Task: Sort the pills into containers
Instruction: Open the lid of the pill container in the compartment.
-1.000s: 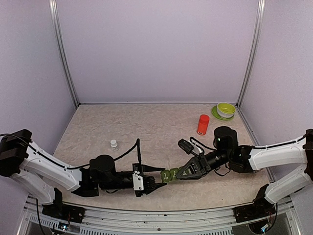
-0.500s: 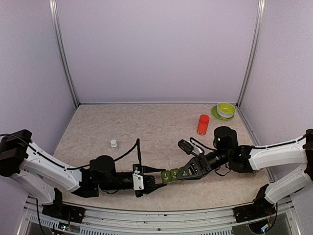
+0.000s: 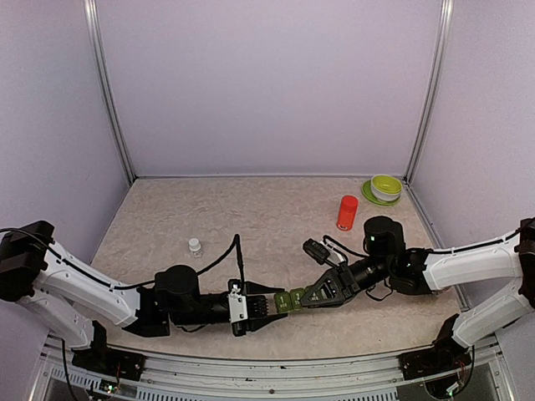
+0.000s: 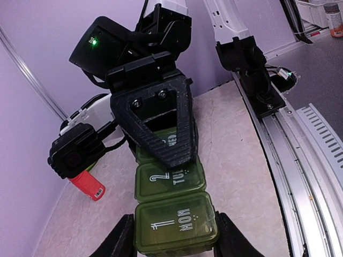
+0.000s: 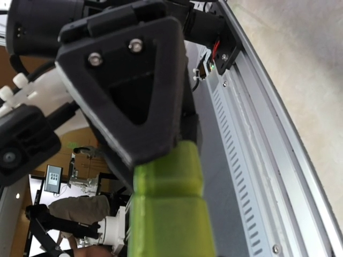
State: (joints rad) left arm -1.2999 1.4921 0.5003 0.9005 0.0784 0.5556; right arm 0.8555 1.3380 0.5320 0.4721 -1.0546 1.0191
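The containers [image 3: 290,301], a strip of three dark-green lidded boxes, hang between my two grippers well above the table near its front. In the left wrist view the lids read "1 MON" [image 4: 176,226], "2 TUE" and a partly covered "WED". My left gripper [image 3: 274,305] has a finger against each side of the MON box [image 4: 176,238]. My right gripper [image 3: 308,296] is shut on the WED end, one finger [image 4: 161,128] flat on that lid. In the right wrist view the strip [image 5: 169,209] runs up from the bottom edge. No pills show.
A red-orange bottle [image 3: 347,212] stands at the back right; it also shows in the left wrist view [image 4: 87,184]. A tiny clear bottle with a white cap [image 3: 195,246] stands left of centre. A green bowl on a plate [image 3: 385,187] sits in the far right corner.
My left gripper has stayed in place and its fingers have drawn in around the MON end of the strip. The right gripper has kept its hold and barely moved.
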